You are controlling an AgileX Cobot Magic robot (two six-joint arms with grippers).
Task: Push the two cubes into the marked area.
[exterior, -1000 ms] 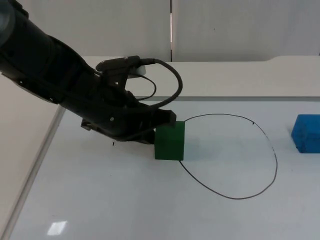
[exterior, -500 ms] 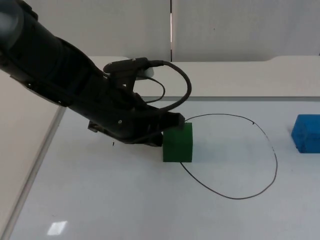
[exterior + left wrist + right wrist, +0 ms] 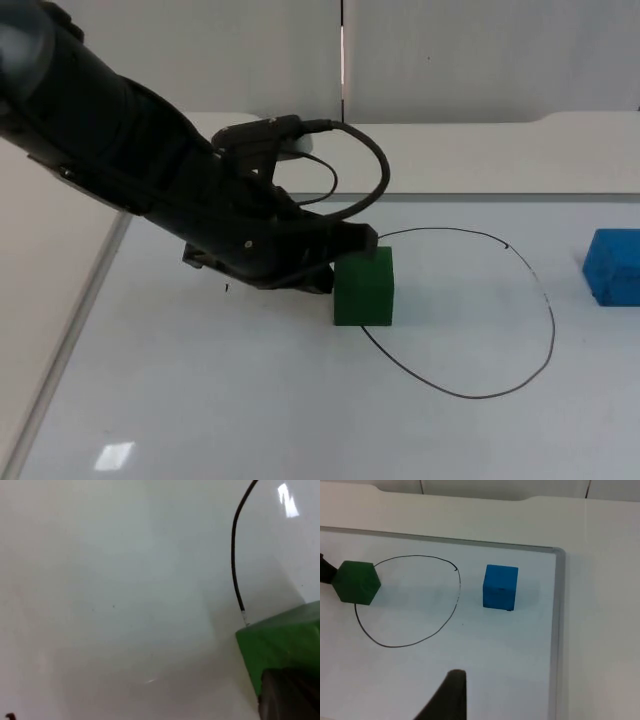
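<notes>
green cube [image 3: 364,287] straddles the marked area [image 3: 540,290] line; my left claw [image 3: 335,262] presses its side, fingers i cannot tell. off-centre contact could spin it away. blue cube [image 3: 612,265] waits outside.

Green cube [image 3: 356,582]: straddling the drawn loop's [image 3: 415,600] edge, apparently.
Blue cube [image 3: 500,587]: outside the loop, near the whiteboard's rim [image 3: 556,630].

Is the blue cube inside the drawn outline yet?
No: the blue cube sits on the whiteboard outside the black outline, between the line and the board's edge.
</notes>
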